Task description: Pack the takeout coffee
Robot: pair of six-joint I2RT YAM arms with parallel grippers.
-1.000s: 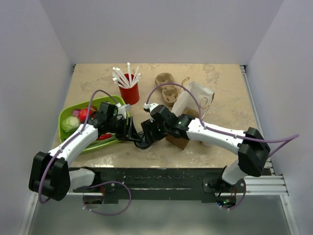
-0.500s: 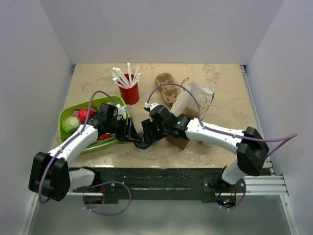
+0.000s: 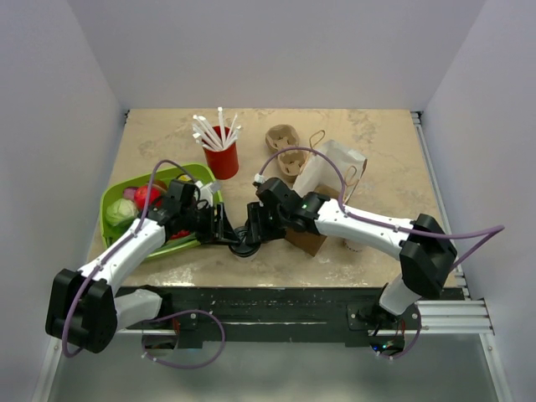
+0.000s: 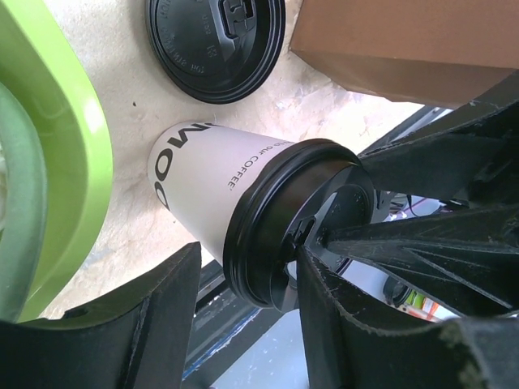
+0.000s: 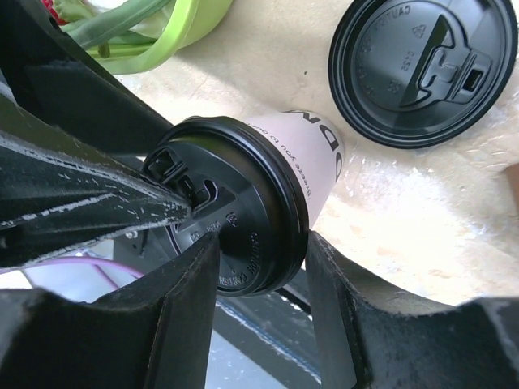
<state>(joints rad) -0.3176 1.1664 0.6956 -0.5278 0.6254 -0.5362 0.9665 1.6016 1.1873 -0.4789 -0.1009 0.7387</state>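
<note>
At the left edge of the left wrist frame, a green tray (image 4: 69,130) is seen on the desk (image 4: 130,89). Just right of it, in mid-frame, the takeout coffee (image 4: 207,182) is found resting on the desk with its black lid on. The left fingers (image 4: 158,324) are part open at the rim of that lid. A loose black lid (image 4: 215,44) is laid flat nearby, at the top of the frame. From the right, the right fingers (image 5: 357,324) are set close about the lid's rim; whether it is actually squeezed cannot be told. A brown box (image 4: 405,40) is seen at the upper right.
</note>
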